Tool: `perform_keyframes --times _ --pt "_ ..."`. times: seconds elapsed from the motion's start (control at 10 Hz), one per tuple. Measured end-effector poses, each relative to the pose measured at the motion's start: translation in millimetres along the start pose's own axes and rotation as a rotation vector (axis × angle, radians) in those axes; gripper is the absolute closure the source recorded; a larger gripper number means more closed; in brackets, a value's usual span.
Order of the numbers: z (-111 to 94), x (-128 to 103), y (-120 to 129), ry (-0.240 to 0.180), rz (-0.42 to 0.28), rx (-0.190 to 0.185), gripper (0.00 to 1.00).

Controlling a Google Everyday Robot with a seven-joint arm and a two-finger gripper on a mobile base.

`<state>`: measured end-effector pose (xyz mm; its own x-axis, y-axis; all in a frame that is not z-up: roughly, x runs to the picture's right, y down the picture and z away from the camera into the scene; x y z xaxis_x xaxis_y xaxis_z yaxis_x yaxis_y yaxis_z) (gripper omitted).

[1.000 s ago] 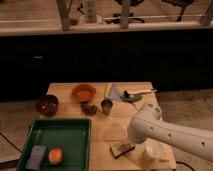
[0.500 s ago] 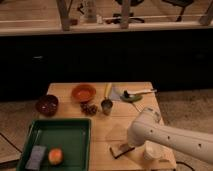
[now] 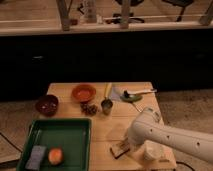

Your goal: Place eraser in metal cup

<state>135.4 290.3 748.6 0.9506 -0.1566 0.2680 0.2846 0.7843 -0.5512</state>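
The eraser (image 3: 118,149), a small dark block with a pale face, lies on the wooden table (image 3: 65,90) near its front edge. My gripper (image 3: 127,144) is at the end of the white arm (image 3: 170,137), down at the eraser's right end and largely hidden by the arm. Whether it touches the eraser cannot be told. The metal cup (image 3: 106,105), small and dull grey, stands upright near the table's middle, well behind the eraser.
A green tray (image 3: 62,131) at front left holds a blue-grey sponge (image 3: 36,156) and an orange fruit (image 3: 55,156). Behind are a dark red bowl (image 3: 46,105), an orange bowl (image 3: 83,92), a pinecone (image 3: 90,108), a banana (image 3: 107,90) and a green utensil (image 3: 132,96). A white tub (image 3: 153,150) stands at front right.
The arm has shifted slightly lower over the eraser. The eraser stays on the table in about the same spot.
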Motion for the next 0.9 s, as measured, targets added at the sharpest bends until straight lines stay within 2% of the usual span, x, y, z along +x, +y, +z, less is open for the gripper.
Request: perform_keyframes --times 0.1,0.3,0.4,0.5,0.7,0.8,0.9 --pt "1.4 0.2 0.0 -0.002 0.007 -0.002 0.21" --pt "-5.5 1.9 -5.8 0.007 -0.002 0.009 0.37" --pt "-13.0 1.7 -7.7 0.007 -0.005 0.008 0.41" --pt "-21.7 0.7 -7.1 0.006 -0.005 0.002 0.41" --pt "-21.9 1.2 -4.8 0.005 -0.003 -0.006 0.27" --pt "-10.8 2.0 -5.4 0.005 -0.01 -0.005 0.2" --pt "-0.6 2.3 -5.1 0.003 -0.013 -0.006 0.2"
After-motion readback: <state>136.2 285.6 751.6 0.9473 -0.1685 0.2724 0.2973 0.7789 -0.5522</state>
